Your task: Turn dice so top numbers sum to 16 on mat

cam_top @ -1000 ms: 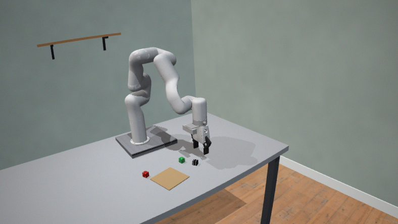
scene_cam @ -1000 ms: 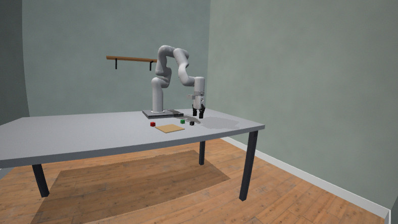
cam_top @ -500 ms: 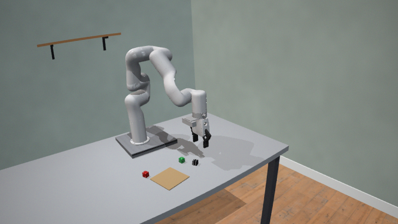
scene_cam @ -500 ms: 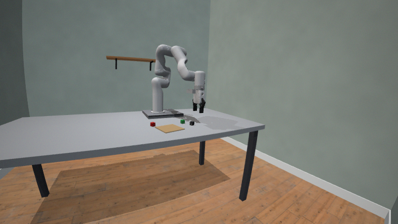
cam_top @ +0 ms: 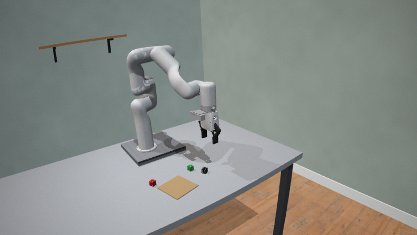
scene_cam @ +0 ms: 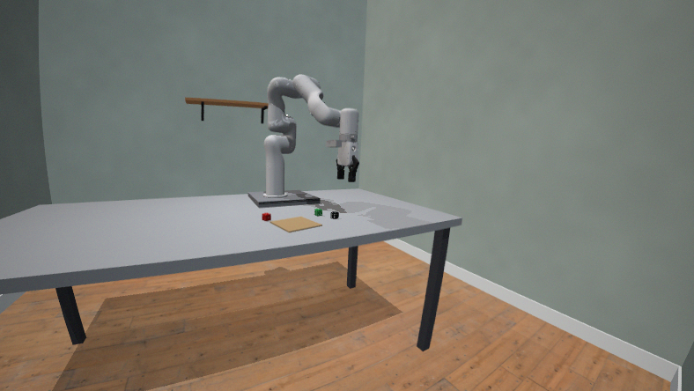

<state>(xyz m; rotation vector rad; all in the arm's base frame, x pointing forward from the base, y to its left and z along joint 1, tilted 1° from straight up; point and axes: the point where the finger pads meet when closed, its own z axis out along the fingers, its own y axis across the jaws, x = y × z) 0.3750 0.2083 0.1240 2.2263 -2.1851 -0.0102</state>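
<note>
A tan square mat point(cam_top: 178, 186) lies on the grey table near its front edge; it also shows in the exterior view point(scene_cam: 295, 224). A red die point(cam_top: 152, 182) sits on the table just left of the mat. A green die point(cam_top: 190, 167) and a black die point(cam_top: 204, 170) sit side by side on the table behind the mat's right corner. All three dice are off the mat and appear to sit flat. Their top numbers are too small to read. My gripper point(cam_top: 209, 136) point(scene_cam: 347, 171) is open and empty, high above the table, behind and to the right of the dice.
The arm's dark base plate point(cam_top: 153, 151) stands behind the mat. The table's right edge and a dark leg point(cam_top: 281, 192) are close to the right of the dice. A wooden wall shelf point(cam_top: 82, 41) hangs at the back left.
</note>
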